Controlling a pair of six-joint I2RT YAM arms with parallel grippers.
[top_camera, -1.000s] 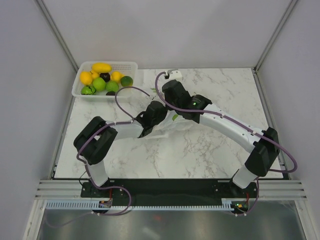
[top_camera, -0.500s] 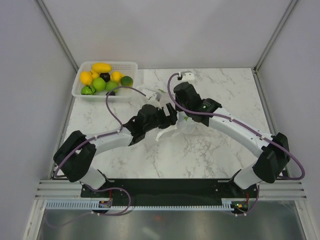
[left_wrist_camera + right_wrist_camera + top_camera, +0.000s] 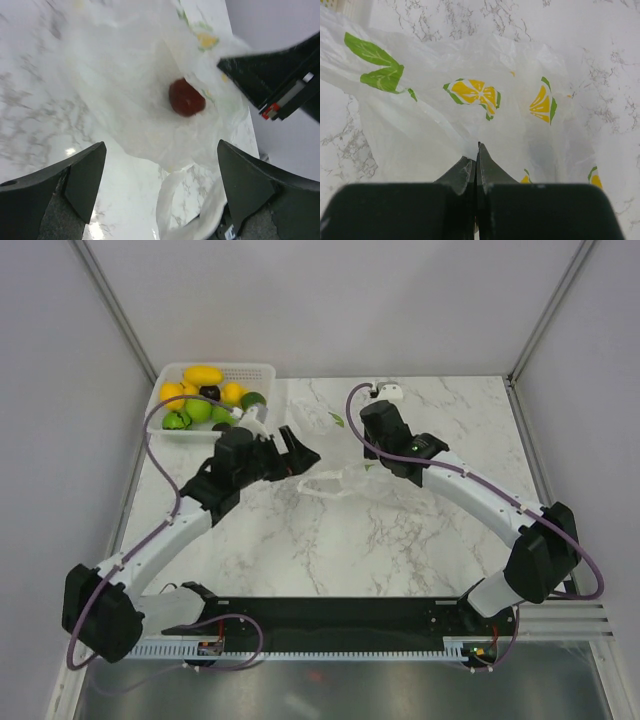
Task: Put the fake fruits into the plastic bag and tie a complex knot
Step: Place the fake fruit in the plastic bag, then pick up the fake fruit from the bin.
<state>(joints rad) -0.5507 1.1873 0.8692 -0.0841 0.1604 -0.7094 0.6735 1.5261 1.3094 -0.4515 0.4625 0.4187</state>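
The plastic bag [image 3: 335,478], thin white film printed with lemons and leaves, lies crumpled on the marble. A dark red fake fruit [image 3: 186,97] sits inside it. My left gripper [image 3: 161,145] hangs open above the bag's near edge, nothing between its fingers [image 3: 84,172], and a white handle loop [image 3: 175,210] lies below it. From above, the left gripper [image 3: 298,447] is left of the bag, near the basket. My right gripper [image 3: 477,149] is shut on a fold of the bag [image 3: 470,100]. The other fake fruits [image 3: 205,395] stay in the basket. No knot shows.
The rigid white perforated basket [image 3: 262,371] stands at the back left corner, holding yellow, green and black fruits. The right arm's black wrist [image 3: 280,85] sits close on the far side of the bag. Grey walls enclose the table on three sides.
My left gripper has opened and drawn back to the left, away from the bag and toward the basket. The right gripper stayed shut on the bag and shifted slightly right.
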